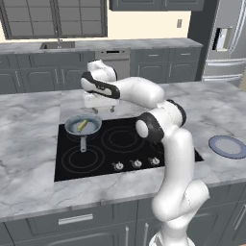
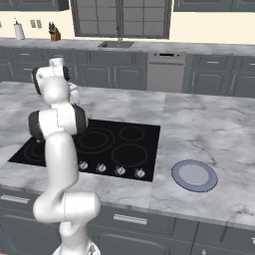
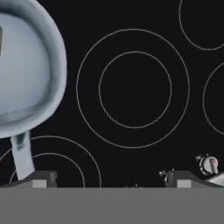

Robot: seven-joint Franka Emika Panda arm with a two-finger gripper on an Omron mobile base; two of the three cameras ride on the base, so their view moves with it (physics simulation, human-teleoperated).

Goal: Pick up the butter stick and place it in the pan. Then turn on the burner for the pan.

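while the white arm leans out over the island, its gripper hangs above the back of the black glass cooktop, just behind and to the right of the pan, with its jaws spread wide and nothing between them. from the hand view, the two dark fingertips stand far apart at the bottom, and only bare black glass with thin grey rings lies between them. the pan sits on the rear left zone of the cooktop, its short grey handle pointing toward the front edge. inside it, on the pale bluish bottom, lies the butter stick, slanted and a little left of the middle, small against the width of the pan. i cannot tell whether any rim glows under the pan, since the pan covers that zone. a row of small knobs runs along the front of the cooktop, well apart from the gripper. off to the right, on the marble counter, a flat round blue-grey plate rests by itself, far from the pan. behind the island, a sink sits under the window.
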